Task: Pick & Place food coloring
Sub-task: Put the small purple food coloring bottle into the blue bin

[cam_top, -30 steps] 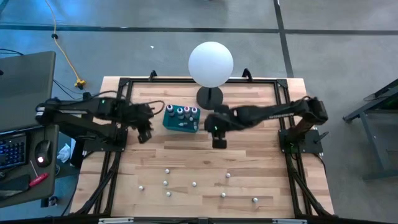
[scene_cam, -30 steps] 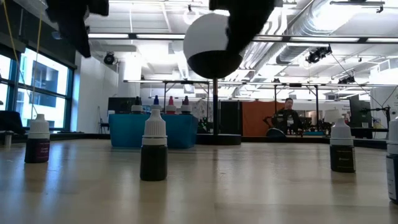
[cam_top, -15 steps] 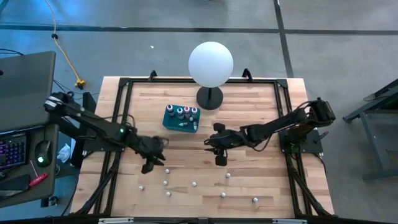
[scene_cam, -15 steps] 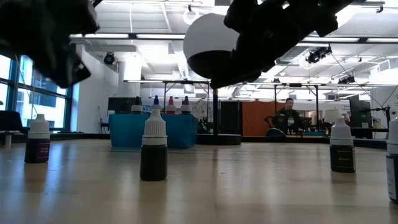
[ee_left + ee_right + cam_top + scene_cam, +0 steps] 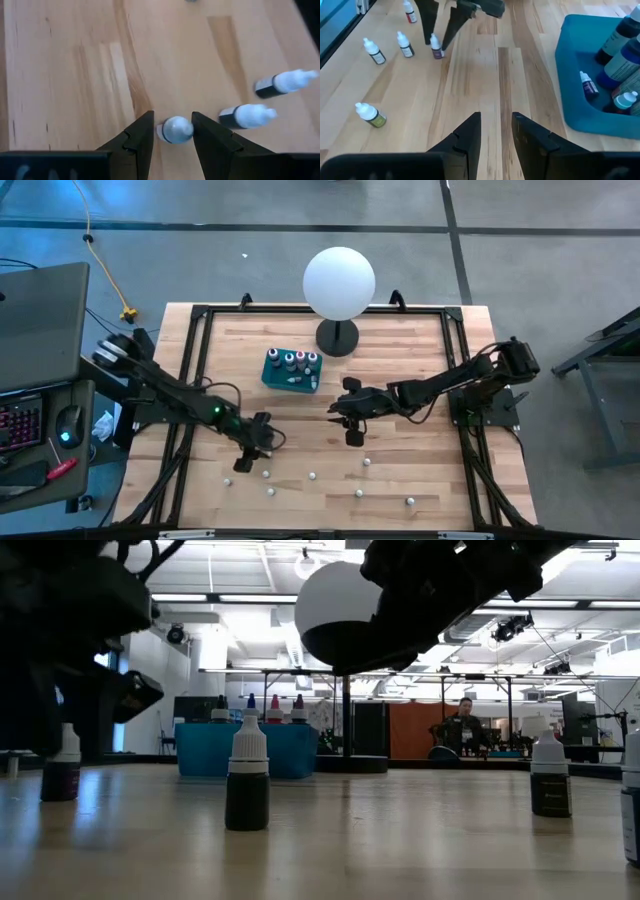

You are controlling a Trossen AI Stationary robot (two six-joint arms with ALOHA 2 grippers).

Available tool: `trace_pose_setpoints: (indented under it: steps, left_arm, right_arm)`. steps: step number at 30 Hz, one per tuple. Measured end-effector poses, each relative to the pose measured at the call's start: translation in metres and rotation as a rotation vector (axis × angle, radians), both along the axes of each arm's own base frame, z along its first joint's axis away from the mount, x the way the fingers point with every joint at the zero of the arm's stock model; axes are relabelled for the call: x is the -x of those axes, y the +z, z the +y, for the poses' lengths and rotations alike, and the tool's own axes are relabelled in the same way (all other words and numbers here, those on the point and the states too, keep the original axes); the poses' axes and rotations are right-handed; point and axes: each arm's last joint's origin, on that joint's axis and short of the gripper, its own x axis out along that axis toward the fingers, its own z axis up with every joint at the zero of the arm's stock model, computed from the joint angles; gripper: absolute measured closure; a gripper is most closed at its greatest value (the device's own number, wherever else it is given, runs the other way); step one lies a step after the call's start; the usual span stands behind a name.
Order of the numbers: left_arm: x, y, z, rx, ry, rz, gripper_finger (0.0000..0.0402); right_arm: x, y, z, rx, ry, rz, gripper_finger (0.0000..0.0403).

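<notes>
The food coloring bottles stand upright on their bases on the wooden table; several are scattered near the near edge, and more sit in the teal tray. My left gripper is open and low over the table. Its fingers stand on either side of one white-capped bottle, also seen from the right wrist and low. Whether they touch it I cannot tell. My right gripper is open above bare wood, between the tray and the scattered bottles.
A big white globe on a black stand sits at the far edge behind the tray. Two more bottles stand close beside my left gripper. Others stand toward the near right. Bare wood lies between the two arms.
My left gripper has moved from beside the tray toward the near edge and down, and its open fingers now stand around one bottle. My right gripper moved a little away from the tray toward the near edge, then held still. No bottle has shifted.
</notes>
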Motion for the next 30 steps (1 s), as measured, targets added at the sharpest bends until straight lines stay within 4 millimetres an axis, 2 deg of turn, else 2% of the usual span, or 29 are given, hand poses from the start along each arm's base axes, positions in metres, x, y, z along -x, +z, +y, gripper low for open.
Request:
trace_pose_setpoints:
  steps: [8,16,20,24,27,30]
  left_arm:
    - [-0.002,-0.014,-0.001,-0.039,0.007,0.052,0.0279]
    - [-0.005,-0.011,-0.001,-0.068,0.014,0.020,0.0354]
    - [-0.014,0.003,-0.003,-0.118,0.056,-0.055,0.0352]
    - [-0.023,0.026,0.000,-0.309,0.064,-0.157,0.0333]
    - [-0.034,0.045,0.008,-0.447,0.118,-0.230,0.0333]
    - [-0.045,0.059,0.025,-0.563,0.222,-0.263,0.0336]
  right_arm:
    - [-0.001,0.001,0.000,-0.002,0.000,-0.014,0.0300]
    - [-0.001,0.001,0.000,-0.002,0.000,-0.015,0.0301]
    - [-0.001,0.001,0.000,-0.002,0.000,-0.015,0.0300]
    - [-0.001,0.002,0.000,-0.003,-0.001,-0.018,0.0302]
    - [-0.001,0.002,0.000,-0.006,-0.001,-0.027,0.0301]
    - [-0.002,0.003,0.000,-0.008,-0.002,-0.034,0.0302]
